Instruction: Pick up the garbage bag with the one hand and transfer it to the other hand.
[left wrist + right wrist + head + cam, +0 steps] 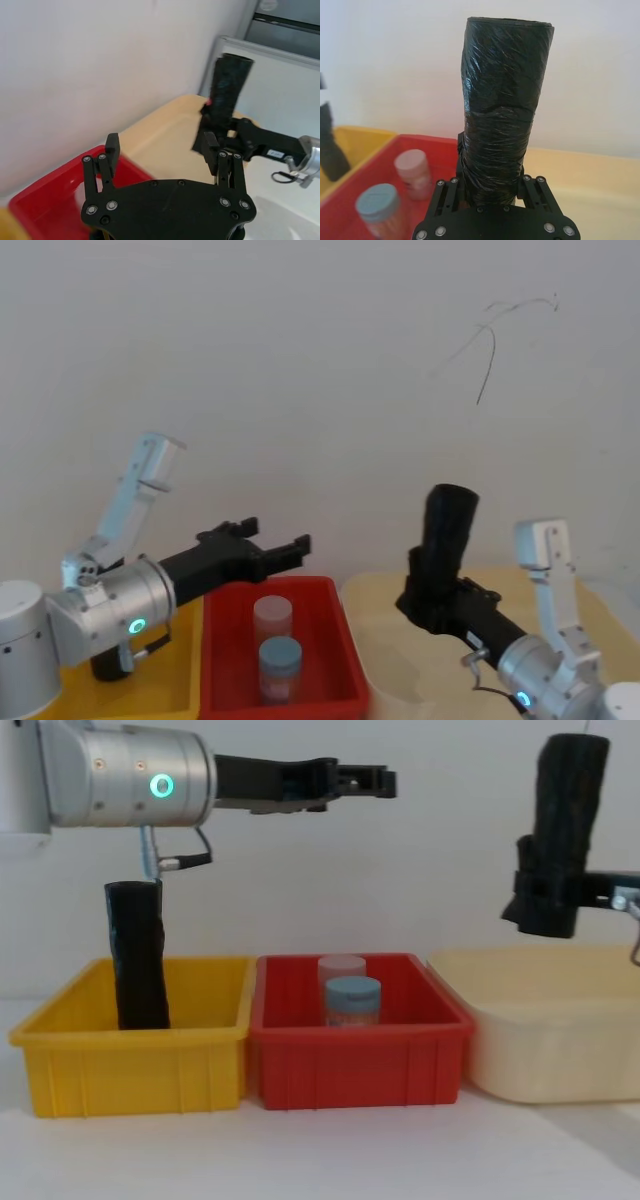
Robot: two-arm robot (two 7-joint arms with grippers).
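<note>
The garbage bag [445, 540] [502, 115] [562, 820], a thick crinkly black roll, stands upright in the air above the cream bin [540, 1030]. My right gripper [425, 595] [492, 167] [545, 905] is shut on its lower part. My left gripper [280, 537] [161, 145] [375, 780], on the wrist with the green ring light, hangs open above the red bin [355, 1025], pointing toward the bag [227, 87]. A clear gap separates its fingertips from the bag, and nothing is between them.
A slimmer black roll [138, 955] leans in the yellow bin [130, 1065] on the left. The red bin [330, 595] holds a pink-lidded jar [272, 615] and a blue-lidded jar [280, 658]. A white wall stands close behind the three bins.
</note>
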